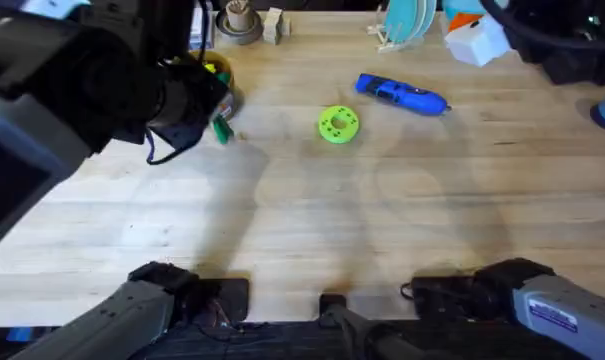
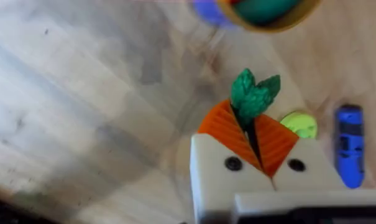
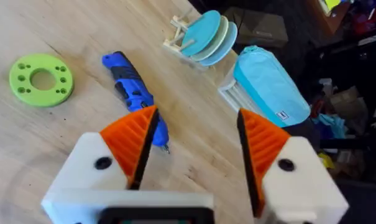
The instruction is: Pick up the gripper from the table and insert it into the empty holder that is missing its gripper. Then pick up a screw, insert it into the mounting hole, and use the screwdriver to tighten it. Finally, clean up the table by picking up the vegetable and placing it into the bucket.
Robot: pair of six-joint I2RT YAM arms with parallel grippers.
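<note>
left gripper (image 2: pixel 257 140) is clamped on the vegetable (image 2: pixel 254 94), orange pads (image 2: pixel 222 127) pressed together around its body. its green leafy end sticks out straight past the fingertips, long axis in line with the fingers. just beyond the leaves sits the bucket (image 2: pixel 268 12), tan rim showing; the surface (image 2: pixel 82 93) lies below. off to one side of this gripper are the green ring (image 2: pixel 299 123) and the screwdriver (image 2: pixel 349 144).

right gripper (image 3: pixel 197 143) is spread wide and holds nothing. ahead of its fingers the screwdriver (image 3: pixel 135 93) lies flat, bit end pointing back toward the gripper, the ring (image 3: pixel 41 79) beside it.
</note>
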